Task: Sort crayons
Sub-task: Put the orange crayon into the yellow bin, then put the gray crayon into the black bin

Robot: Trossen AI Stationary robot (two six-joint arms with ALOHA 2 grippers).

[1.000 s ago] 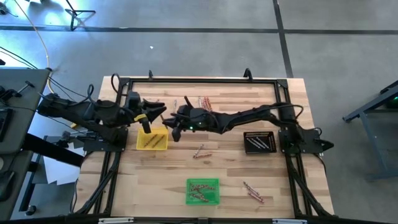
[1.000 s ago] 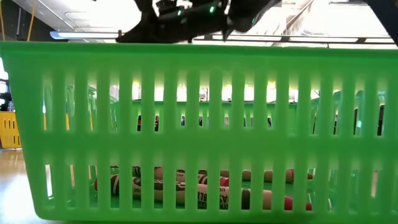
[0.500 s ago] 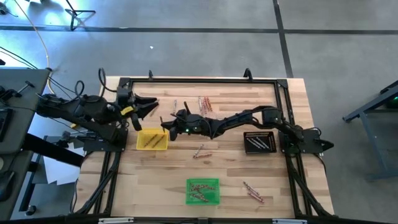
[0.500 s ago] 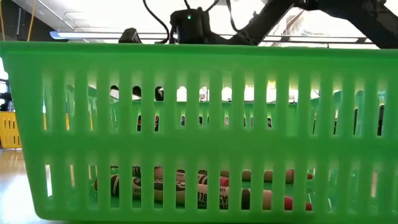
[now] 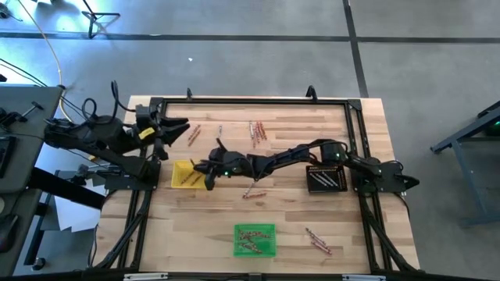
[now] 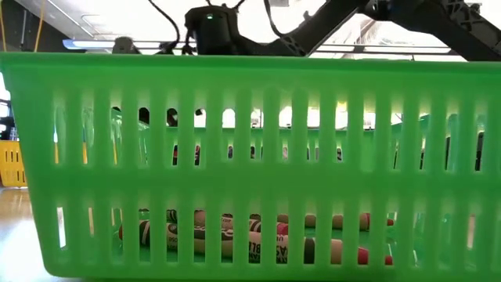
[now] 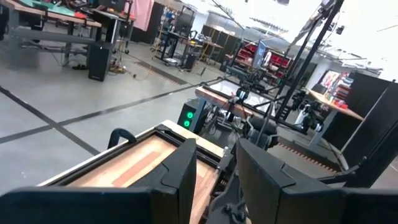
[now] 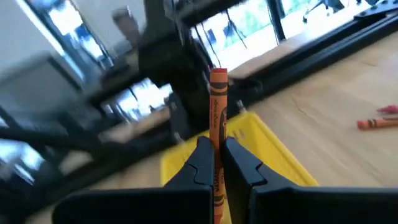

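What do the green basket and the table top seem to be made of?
Green basket: probably moulded plastic, with even vertical slots, smooth and slightly translucent where the light comes through. Table top: looks like pale wood, with visible plank lines and grain; I cannot tell if it is varnished.

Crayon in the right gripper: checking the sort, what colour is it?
Orange crayon, clearest in the right wrist view.

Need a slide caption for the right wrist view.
Right gripper shut on an orange crayon, held upright over the yellow tray.
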